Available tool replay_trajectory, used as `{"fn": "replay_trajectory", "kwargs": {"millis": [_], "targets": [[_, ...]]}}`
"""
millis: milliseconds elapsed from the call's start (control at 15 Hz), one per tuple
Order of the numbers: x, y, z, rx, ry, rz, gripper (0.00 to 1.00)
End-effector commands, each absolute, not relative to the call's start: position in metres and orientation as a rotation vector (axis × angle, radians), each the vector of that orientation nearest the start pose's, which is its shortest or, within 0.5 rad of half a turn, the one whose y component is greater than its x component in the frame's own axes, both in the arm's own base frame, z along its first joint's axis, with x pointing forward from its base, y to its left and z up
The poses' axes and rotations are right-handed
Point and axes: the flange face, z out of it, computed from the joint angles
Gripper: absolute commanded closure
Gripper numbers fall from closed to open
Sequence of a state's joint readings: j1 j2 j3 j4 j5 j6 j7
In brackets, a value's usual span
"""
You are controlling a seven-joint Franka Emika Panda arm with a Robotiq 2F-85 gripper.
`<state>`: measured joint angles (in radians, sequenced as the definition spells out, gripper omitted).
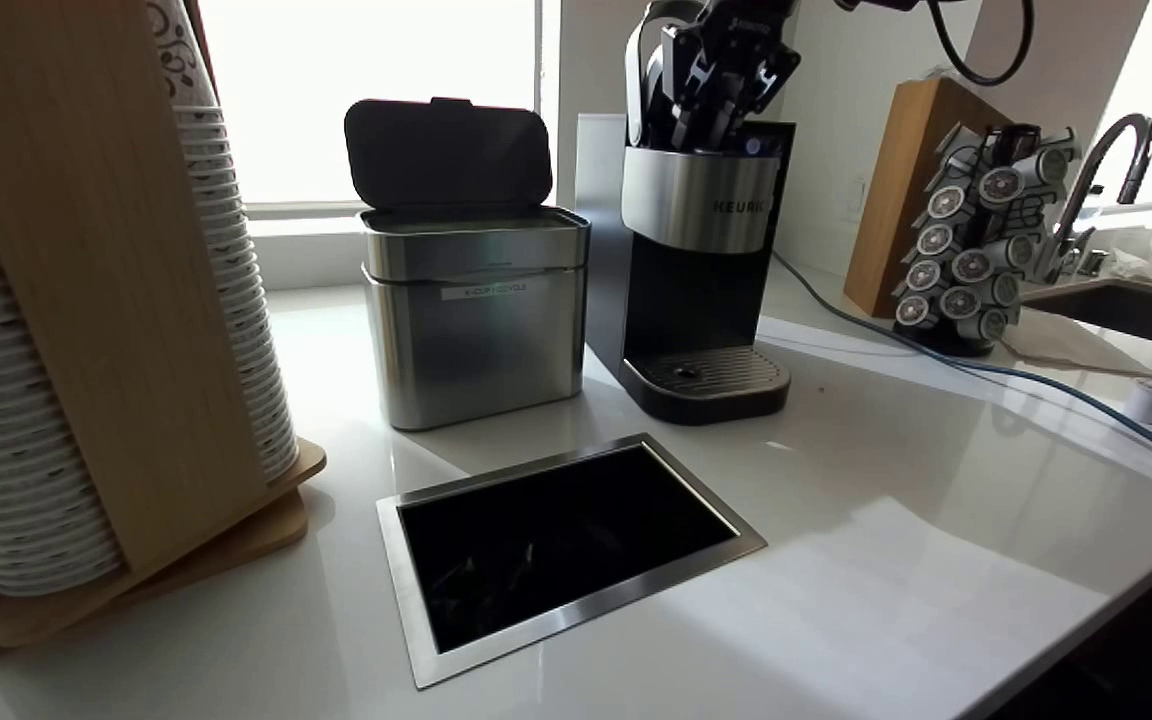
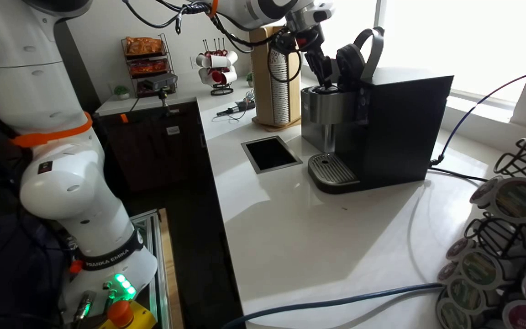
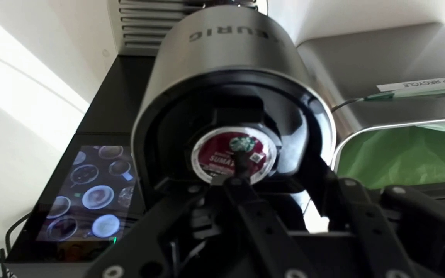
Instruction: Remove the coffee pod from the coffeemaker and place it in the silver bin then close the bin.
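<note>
Nearest in the wrist view, the black, jointed two-finger gripper [image 3: 280,166] hangs over the open mouth of the tall, narrow black coffeemaker [image 1: 691,225] with its silver band. Its fingers stand apart and grasp nothing. Seated in the coffeemaker's holder is the round, pale-rimmed coffee pod [image 3: 226,151] with a maroon printed cover; one finger overlaps it in that view, though whether they touch I cannot tell.

Lifting the pod out looks like the step in hand. The gap seems off-centre, so shift towards the coffeemaker's dark, glossy screen [image 3: 91,193] until a finger can stand either side of the pod's rim, then lower a little and pinch gently, since the cover may dent. A straight, level pull should free it; keep clear of the coffeemaker's raised, rounded black top [image 2: 350,59]. The boxy, brushed-metal silver bin [image 1: 481,345] stands just beside the coffeemaker, on the side away from the screen, its black hinged lid [image 1: 448,155] upright, so the drop should need only a short sideways carry.
</note>
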<state>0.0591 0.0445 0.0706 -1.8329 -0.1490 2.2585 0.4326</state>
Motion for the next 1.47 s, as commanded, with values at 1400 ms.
{"fn": "replay_trajectory", "kwargs": {"millis": [1400], "targets": [[0.589, 0.063, 0.579, -3.100, 0.377, -0.687, 1.00]]}}
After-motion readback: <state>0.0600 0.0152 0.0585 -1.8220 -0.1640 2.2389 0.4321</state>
